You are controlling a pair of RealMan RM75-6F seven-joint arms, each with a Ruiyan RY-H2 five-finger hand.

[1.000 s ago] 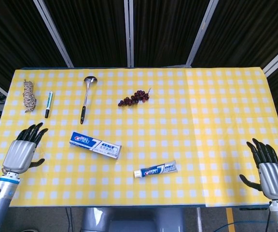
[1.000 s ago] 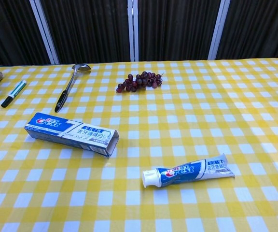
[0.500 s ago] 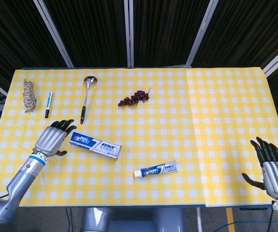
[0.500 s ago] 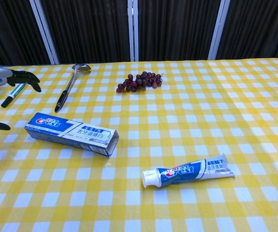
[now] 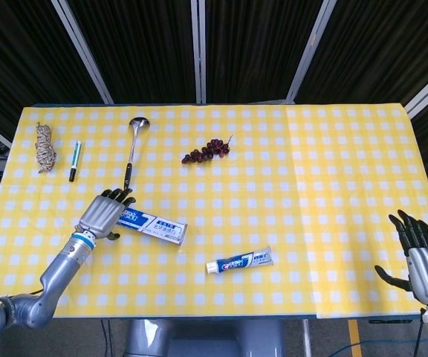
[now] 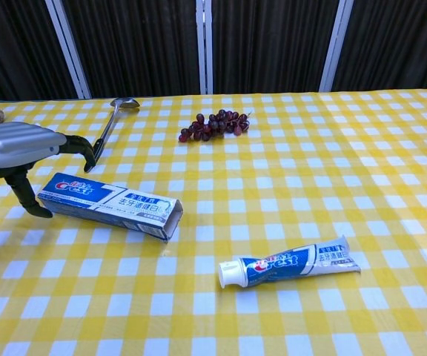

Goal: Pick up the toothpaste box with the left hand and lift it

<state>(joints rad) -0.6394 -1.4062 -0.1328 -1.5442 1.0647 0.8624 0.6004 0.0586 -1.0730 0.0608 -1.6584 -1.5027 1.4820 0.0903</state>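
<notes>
The blue and white toothpaste box (image 5: 151,225) (image 6: 110,204) lies flat on the yellow checked tablecloth, left of centre, its open flap end pointing right. My left hand (image 5: 104,214) (image 6: 21,148) hovers over the box's left end with its fingers apart. In the chest view the thumb hangs down by the near left corner and the fingertips (image 6: 84,150) curve above the far side. I see no grip on the box. My right hand (image 5: 420,260) stays at the table's near right corner, fingers spread and holding nothing.
A toothpaste tube (image 5: 240,261) (image 6: 291,263) lies near the front centre. Grapes (image 5: 206,151) (image 6: 213,124) and a ladle (image 5: 132,149) (image 6: 110,126) lie further back. A marker (image 5: 74,160) and a twine bundle (image 5: 44,146) sit at the far left.
My left hand has swept right from the table's left edge to the left end of the box. The right hand has barely moved in the head view. The box has not moved.
</notes>
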